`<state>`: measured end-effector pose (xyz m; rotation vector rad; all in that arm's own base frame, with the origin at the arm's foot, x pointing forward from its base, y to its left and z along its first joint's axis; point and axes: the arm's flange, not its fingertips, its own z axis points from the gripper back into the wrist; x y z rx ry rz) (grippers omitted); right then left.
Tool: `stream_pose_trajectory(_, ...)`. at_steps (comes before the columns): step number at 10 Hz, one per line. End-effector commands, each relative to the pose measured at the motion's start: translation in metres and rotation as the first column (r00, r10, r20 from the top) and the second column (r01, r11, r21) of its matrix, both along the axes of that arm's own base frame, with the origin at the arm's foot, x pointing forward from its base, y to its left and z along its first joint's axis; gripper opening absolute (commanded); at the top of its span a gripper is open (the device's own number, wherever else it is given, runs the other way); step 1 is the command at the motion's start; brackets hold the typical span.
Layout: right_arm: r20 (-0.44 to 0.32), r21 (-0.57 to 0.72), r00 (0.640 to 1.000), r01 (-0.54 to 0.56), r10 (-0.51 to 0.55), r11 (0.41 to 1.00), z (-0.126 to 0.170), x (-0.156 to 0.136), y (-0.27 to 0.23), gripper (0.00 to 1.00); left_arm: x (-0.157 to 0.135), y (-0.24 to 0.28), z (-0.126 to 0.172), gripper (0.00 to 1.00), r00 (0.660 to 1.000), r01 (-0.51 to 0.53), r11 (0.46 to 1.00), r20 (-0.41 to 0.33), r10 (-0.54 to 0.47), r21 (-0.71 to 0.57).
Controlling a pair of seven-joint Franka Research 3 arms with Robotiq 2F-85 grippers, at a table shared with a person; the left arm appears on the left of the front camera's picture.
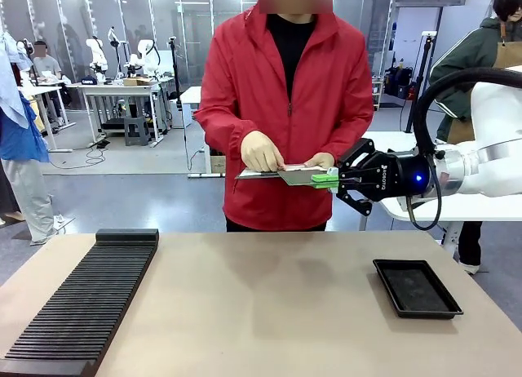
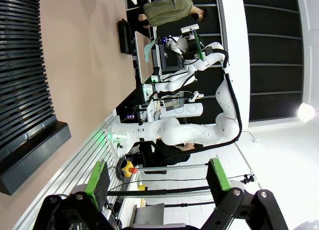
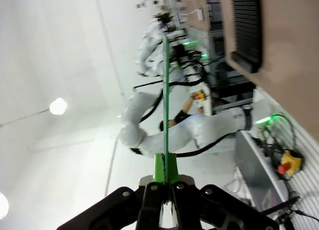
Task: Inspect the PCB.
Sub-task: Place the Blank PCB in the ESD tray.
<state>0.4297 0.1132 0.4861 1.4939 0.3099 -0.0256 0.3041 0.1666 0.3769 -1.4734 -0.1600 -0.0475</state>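
So the PCB (image 1: 300, 176) is already lifted well above the table (image 1: 261, 303) and held out flat toward the person, pinched at its edge by the right gripper (image 1: 326, 179), whose pads are pressed together on it. In the right wrist view the board (image 3: 165, 95) is seen edge-on, as a thin green line rising from between the clamped fingers. The person's hands (image 1: 263, 153) are on a clipboard behind it, so the inspection looks to be underway, not finished.

Putting it down would be what's left, probably.

Count: one PCB, one black tray (image 1: 417, 288) below it to the right, one ribbed rack (image 1: 77, 308) to the left. The left gripper (image 2: 158, 180) is spread wide, nothing in it.
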Motion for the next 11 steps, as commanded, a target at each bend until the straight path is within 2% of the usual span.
stream_pose_trajectory(1,0.047,-0.189,0.999,0.024,-0.016,0.982,0.004,0.007,-0.024,0.03,0.000,0.000,0.001,1.00,1.000,0.000,1.000,0.002,0.000,0.002)
stream_pose_trajectory(4,0.090,-0.285,0.996,0.024,0.002,0.958,-0.001,0.010,-0.058,0.03,0.000,0.000,0.001,1.00,1.000,0.000,1.000,0.002,0.000,0.002)
stream_pose_trajectory(6,0.143,-0.391,0.989,0.084,-0.030,0.916,-0.005,0.009,-0.086,0.03,0.000,0.000,0.001,1.00,1.000,0.000,1.000,0.002,0.000,0.002)
stream_pose_trajectory(9,0.149,-0.442,0.985,0.141,-0.082,0.886,-0.003,0.012,-0.141,0.03,0.000,0.000,0.001,1.00,1.000,0.000,1.000,0.002,0.000,0.002)
stream_pose_trajectory(11,0.173,-0.458,0.983,0.132,-0.057,0.879,-0.005,0.013,-0.174,0.03,0.000,0.000,0.001,1.00,1.000,0.000,1.000,0.002,0.000,0.002)
